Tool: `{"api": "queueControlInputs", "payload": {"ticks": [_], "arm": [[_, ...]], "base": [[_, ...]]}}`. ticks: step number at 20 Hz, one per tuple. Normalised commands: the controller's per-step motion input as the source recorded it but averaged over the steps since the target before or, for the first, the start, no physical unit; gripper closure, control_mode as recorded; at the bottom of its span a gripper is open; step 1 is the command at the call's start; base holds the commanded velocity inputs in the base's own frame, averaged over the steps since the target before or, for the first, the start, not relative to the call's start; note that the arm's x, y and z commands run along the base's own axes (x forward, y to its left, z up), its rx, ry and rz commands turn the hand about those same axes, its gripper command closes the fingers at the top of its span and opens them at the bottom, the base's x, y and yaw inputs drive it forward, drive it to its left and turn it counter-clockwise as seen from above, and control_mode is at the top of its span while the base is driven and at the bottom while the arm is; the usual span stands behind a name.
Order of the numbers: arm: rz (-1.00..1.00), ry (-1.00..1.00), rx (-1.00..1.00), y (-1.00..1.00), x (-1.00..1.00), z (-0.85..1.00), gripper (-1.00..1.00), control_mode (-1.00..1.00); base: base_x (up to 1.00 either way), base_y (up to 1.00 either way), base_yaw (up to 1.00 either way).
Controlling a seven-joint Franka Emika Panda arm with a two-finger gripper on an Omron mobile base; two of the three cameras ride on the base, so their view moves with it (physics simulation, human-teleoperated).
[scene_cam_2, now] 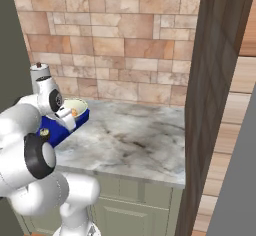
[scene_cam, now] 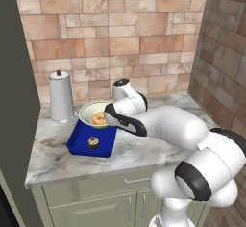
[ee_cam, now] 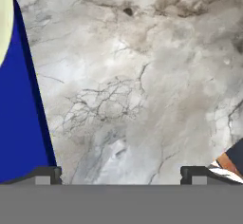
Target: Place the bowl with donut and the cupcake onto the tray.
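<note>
Contents of deep blue rectangular tray (scene_cam: 79,142) on marble counter (scene_cam: 53,156): pale green-cream round bowl (scene_cam: 88,111) holding orange-brown glazed ring donut (scene_cam: 99,119); small dark cupcake (scene_cam: 92,143) alongside. Two-finger gripper (ee_cam: 121,173): jaws spread wide, empty, over bare counter beside tray. Handling: both items look placed; lift straight up, clear of bowl rim.

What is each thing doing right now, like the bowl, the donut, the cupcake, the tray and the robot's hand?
bowl: upright, resting on the far end of the tray.
donut: lying inside the bowl.
cupcake: standing upright on the tray floor, near end.
tray: flat on the counter, loaded.
gripper: open, empty, over bare counter beside the tray.
paper towel roll: standing upright behind the tray.
</note>
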Motion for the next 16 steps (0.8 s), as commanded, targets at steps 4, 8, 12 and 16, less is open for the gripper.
{"api": "queueControlInputs", "payload": {"ticks": [4,8,12,16], "arm": [[0.04,0.05,0.15,-0.73,0.53,0.00,-1.00,-1.00],[0.03,0.05,0.10,-0.66,0.55,0.00,-1.00,-1.00],[0.02,0.05,0.06,-0.50,0.55,-0.04,-1.00,-1.00],[0.01,0.02,0.06,-0.53,0.48,-0.11,-1.00,-1.00]], "base": [[0.00,0.00,0.00],[0.00,0.00,0.00],[0.00,0.00,0.00],[0.00,0.00,0.00]]}}
